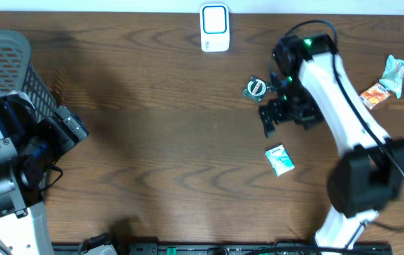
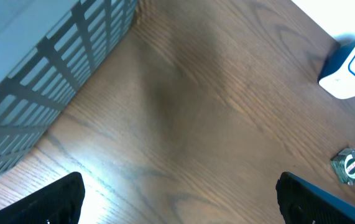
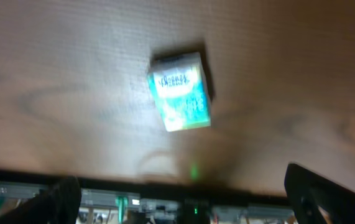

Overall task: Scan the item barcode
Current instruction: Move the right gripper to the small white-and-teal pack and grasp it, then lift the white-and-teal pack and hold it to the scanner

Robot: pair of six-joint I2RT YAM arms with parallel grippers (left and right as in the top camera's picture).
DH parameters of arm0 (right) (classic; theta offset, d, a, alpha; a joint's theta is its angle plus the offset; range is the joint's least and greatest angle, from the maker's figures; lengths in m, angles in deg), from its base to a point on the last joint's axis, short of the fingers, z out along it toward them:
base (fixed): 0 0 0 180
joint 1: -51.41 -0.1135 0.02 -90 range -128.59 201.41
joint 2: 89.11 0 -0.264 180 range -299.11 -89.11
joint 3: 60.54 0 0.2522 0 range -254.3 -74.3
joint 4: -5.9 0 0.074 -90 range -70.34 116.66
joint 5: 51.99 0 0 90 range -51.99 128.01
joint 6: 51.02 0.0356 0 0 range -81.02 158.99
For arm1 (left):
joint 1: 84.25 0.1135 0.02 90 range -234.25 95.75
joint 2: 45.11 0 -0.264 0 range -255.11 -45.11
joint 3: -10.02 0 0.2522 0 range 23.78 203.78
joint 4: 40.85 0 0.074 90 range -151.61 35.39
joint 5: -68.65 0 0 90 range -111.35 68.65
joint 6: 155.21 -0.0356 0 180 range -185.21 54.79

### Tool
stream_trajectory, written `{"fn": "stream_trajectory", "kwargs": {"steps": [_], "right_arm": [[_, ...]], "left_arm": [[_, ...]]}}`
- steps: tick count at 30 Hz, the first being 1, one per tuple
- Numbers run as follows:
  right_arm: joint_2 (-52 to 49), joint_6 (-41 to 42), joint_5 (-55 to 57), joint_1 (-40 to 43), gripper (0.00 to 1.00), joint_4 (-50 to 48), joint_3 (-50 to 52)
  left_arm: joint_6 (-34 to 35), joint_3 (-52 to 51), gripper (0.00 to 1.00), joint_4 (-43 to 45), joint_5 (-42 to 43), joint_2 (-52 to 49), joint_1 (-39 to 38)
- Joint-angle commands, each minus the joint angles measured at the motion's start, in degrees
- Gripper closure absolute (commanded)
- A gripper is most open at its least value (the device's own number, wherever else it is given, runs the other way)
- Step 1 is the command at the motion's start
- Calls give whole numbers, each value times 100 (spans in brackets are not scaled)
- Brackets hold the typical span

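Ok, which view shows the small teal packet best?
Right wrist: the teal packet lies large mid-frame, printed face up, slightly blurred. Overhead shows it only as a tiny patch. Left wrist doesn't show it.

A mock shop checkout: wood-grain worktop (image 1: 152,142) with a white scanner (image 1: 214,28) at the far edge, grey basket (image 1: 3,53) left, snack packets (image 1: 393,78) right
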Motion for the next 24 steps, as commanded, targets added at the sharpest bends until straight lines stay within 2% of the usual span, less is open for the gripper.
{"fn": "stream_trajectory", "kwargs": {"steps": [1,8,10,11,12,19,24], "right_arm": [[741,138,83,109,1,-544,1067],[1001,140,48,494,1,-2133,2347],[981,240,35,695,11,-2730,2669],[942,282,-98,859,21,-2968,2828],[929,256,-236,929,25,-3034,2887],[927,-901,-2258,1408,31,-3718,3558],[927,-896,-2253,1403,37,-4129,4096]], "left_arm": [[9,85,2,-13,48,4,31],[9,85,2,-13,48,4,31],[9,85,2,-13,48,4,31],[9,85,2,-13,48,4,31],[9,85,2,-13,48,4,31],[9,85,2,-13,48,4,31],[9,85,2,-13,48,4,31]]}}
